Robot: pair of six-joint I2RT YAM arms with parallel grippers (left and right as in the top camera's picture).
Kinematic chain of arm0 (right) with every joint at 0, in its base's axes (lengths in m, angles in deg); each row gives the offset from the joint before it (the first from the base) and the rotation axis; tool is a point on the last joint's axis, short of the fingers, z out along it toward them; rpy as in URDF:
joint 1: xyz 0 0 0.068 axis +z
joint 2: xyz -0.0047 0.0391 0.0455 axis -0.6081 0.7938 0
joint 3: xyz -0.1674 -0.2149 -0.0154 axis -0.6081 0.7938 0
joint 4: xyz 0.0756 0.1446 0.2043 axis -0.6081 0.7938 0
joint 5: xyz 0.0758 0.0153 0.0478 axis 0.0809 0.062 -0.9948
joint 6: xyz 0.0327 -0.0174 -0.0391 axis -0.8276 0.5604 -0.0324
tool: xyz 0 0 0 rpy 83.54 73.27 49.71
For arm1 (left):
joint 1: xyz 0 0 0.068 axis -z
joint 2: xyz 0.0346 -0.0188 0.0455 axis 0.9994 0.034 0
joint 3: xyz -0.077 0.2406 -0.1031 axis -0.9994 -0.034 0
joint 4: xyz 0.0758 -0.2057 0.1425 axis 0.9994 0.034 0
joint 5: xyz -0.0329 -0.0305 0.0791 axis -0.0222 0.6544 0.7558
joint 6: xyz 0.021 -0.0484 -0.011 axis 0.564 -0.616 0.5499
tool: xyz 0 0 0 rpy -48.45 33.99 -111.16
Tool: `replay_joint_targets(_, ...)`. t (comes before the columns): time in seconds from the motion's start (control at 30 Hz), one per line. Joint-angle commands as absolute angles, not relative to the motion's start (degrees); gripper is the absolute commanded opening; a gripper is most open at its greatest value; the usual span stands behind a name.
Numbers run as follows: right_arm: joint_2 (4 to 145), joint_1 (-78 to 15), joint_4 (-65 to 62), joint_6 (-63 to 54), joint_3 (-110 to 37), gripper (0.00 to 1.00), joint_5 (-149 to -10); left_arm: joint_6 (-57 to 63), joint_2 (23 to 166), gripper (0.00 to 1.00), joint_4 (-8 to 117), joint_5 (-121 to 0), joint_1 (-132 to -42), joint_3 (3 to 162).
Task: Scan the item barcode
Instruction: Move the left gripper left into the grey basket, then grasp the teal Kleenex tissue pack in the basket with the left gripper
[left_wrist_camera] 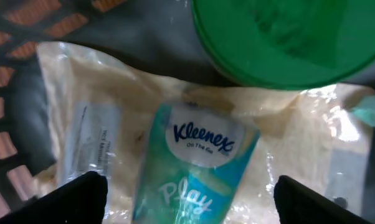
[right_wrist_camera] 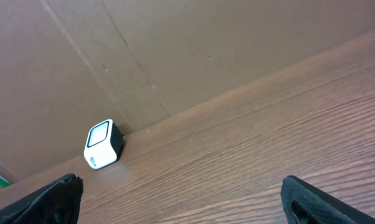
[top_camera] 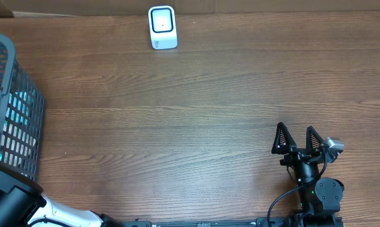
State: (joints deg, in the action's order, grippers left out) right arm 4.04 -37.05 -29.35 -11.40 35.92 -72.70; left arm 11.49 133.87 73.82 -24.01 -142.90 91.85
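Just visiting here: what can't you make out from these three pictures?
Barcode on the teal Kleenex tissue pack: none visible; the left wrist view's bottom edge cuts the pack off.
Green round plastic lid: blurred and cropped by the top edge, left wrist view.
Grey mesh basket: overhead, its walls and the frame edge hide its contents.

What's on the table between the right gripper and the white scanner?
Only bare tabletop separates the right gripper and the scanner, seen in the overhead view.

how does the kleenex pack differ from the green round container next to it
The Kleenex pack is teal and white with printed lettering; the green round container is plain green. The pack looks elongated, the container circular. Both overlap the clear bag.
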Motion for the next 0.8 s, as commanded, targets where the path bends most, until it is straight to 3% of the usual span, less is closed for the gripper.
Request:
replay_joint_targets(0.0,3.5,-37.2,-29.7,-11.4,36.5,1.0,-72.5,13.0,136.7,0.89,72.1,-23.5,-143.0,89.8)
replay_joint_targets(0.07,3.5,-37.2,-29.7,-11.4,36.5,1.0,-72.5,13.0,137.9,0.84,71.8,-23.9,-142.9,89.8)
replay_joint_targets(0.13,3.5,-37.2,-29.7,-11.4,36.5,1.0,-72.5,13.0,137.8,0.73,71.4,-23.9,-142.8,89.9)
replay_joint_targets(0.23,3.5,-37.2,-29.7,-11.4,36.5,1.0,-72.5,12.9,137.8,0.47,71.9,-23.9,-142.8,91.0)
replay_joint_targets(0.43,3.5,-37.2,-29.7,-11.4,36.5,1.0,-72.5,11.1,137.7,0.33,76.3,-24.0,-142.7,95.8)
replay_joint_targets(0.77,3.5,-37.2,-29.7,-11.4,36.5,1.0,-72.5,8.4,137.2,0.29,94.0,-34.4,-141.2,119.7)
